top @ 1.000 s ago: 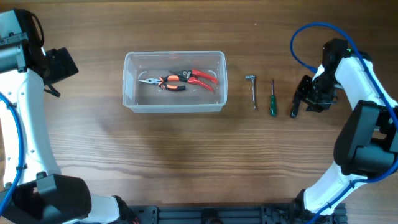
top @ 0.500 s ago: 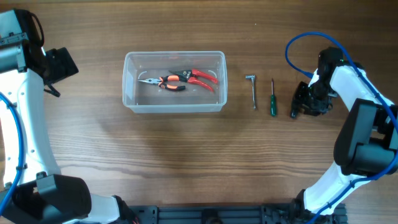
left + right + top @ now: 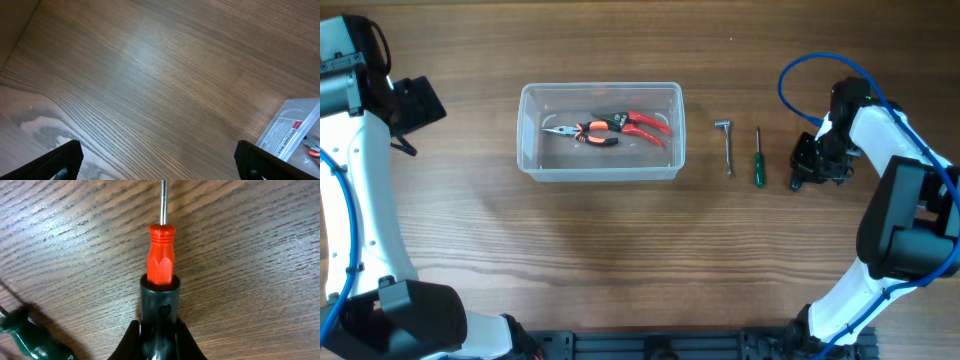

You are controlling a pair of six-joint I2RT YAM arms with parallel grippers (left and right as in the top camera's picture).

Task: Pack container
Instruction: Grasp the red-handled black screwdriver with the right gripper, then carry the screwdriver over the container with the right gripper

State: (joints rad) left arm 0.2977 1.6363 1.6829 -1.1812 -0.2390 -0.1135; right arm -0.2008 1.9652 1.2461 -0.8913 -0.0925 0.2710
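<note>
The container (image 3: 600, 172) is a clear tub at the table's centre left. It holds orange-and-black pliers (image 3: 582, 132) and red-handled pliers (image 3: 642, 124). Its corner, with a label, shows in the left wrist view (image 3: 295, 125). My right gripper (image 3: 810, 168) is at the table on the right. In the right wrist view the right gripper (image 3: 159, 330) is shut on the black end of a red-and-black screwdriver (image 3: 161, 255). The screwdriver lies on the wood with its shaft pointing away. My left gripper (image 3: 157, 160) is open and empty, high over bare wood left of the container.
A green-handled screwdriver (image 3: 757, 160) lies just left of my right gripper, and its handle shows in the right wrist view (image 3: 27, 340). A small metal L-shaped wrench (image 3: 725, 143) lies between it and the container. The left arm (image 3: 415, 105) stays at the far left.
My right gripper has moved down slightly, settling over the screwdriver's black handle. The left arm and the tools in the container have not moved.
</note>
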